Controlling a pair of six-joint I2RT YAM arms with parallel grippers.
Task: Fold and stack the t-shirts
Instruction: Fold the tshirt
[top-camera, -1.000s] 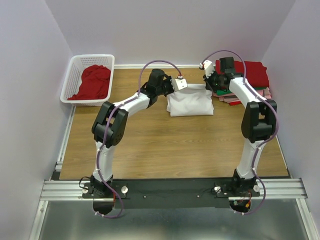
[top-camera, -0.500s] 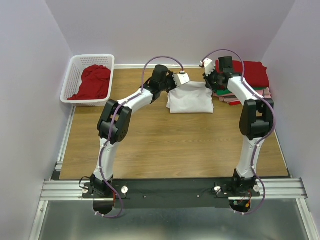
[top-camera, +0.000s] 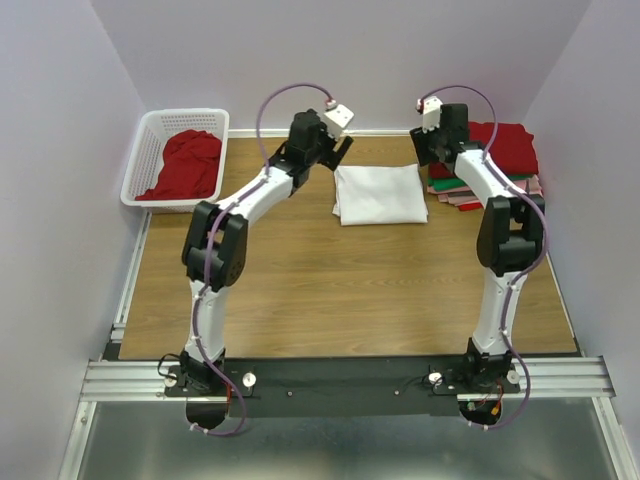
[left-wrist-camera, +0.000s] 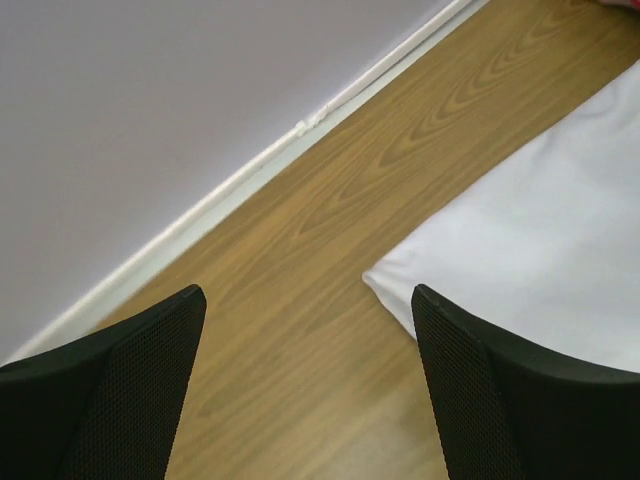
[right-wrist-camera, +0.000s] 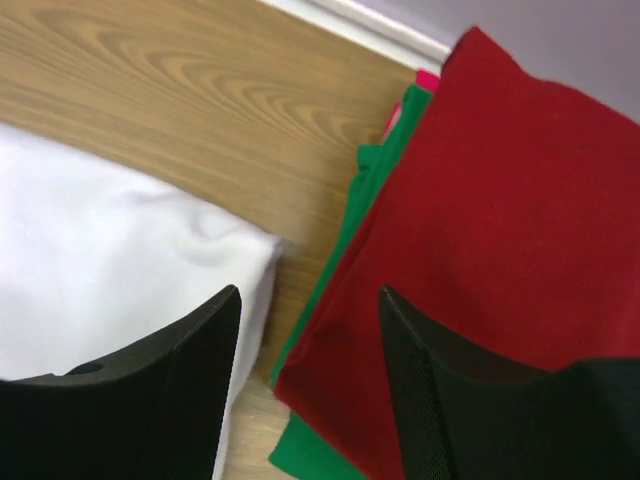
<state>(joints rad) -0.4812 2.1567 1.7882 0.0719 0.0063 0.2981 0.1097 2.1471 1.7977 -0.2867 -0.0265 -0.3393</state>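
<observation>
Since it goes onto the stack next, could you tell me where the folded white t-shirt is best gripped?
Probably its two far corners, one per gripper, coming down from above: the white t-shirt lies flat, and the open left gripper and right gripper hang near those corners. Pinch through all layers.

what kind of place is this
Probably a robot lab test cell: left arm and right arm bolted to an aluminium rail at a wooden table, boxed in by plain walls, with a folded white t-shirt and basket staged.
</observation>
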